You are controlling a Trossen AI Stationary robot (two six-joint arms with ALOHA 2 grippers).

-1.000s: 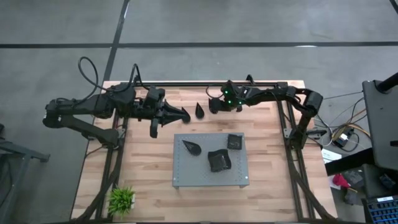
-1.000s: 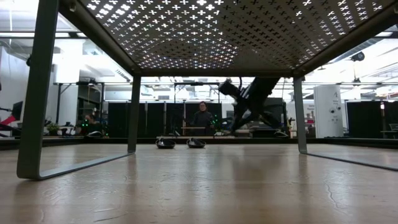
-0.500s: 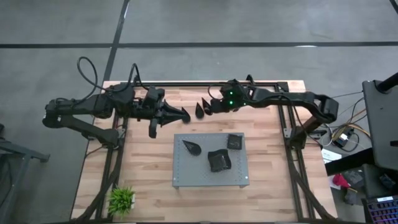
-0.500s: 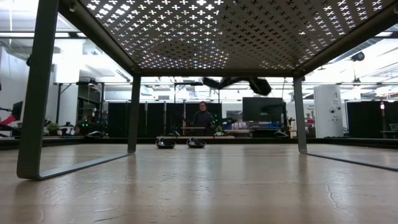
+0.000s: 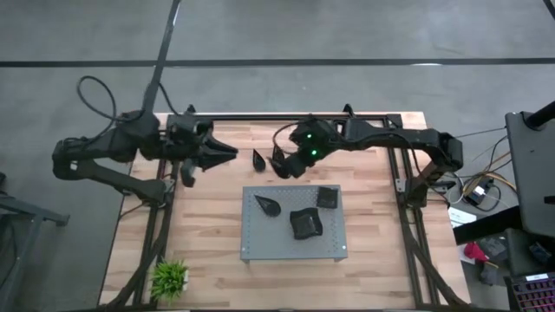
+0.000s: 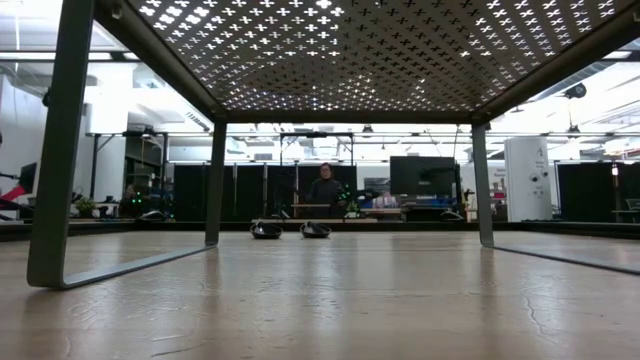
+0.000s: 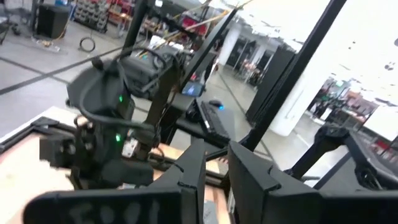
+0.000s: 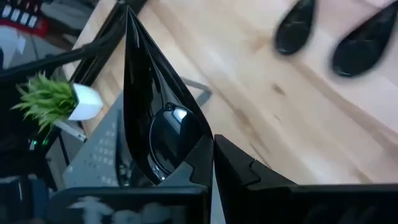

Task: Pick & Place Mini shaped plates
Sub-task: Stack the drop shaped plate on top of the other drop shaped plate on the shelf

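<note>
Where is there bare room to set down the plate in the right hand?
Bare: the board's front-left corner, in front of its teardrop plate; also wood between board and plant. Crowded: behind the board, where two loose plates lie between left hand and right hand gripping the held plate.

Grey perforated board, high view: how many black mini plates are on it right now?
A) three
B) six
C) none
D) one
A: the grey perforated board carries a teardrop plate, a square plate near its right edge and a larger dark plate between them.
</note>
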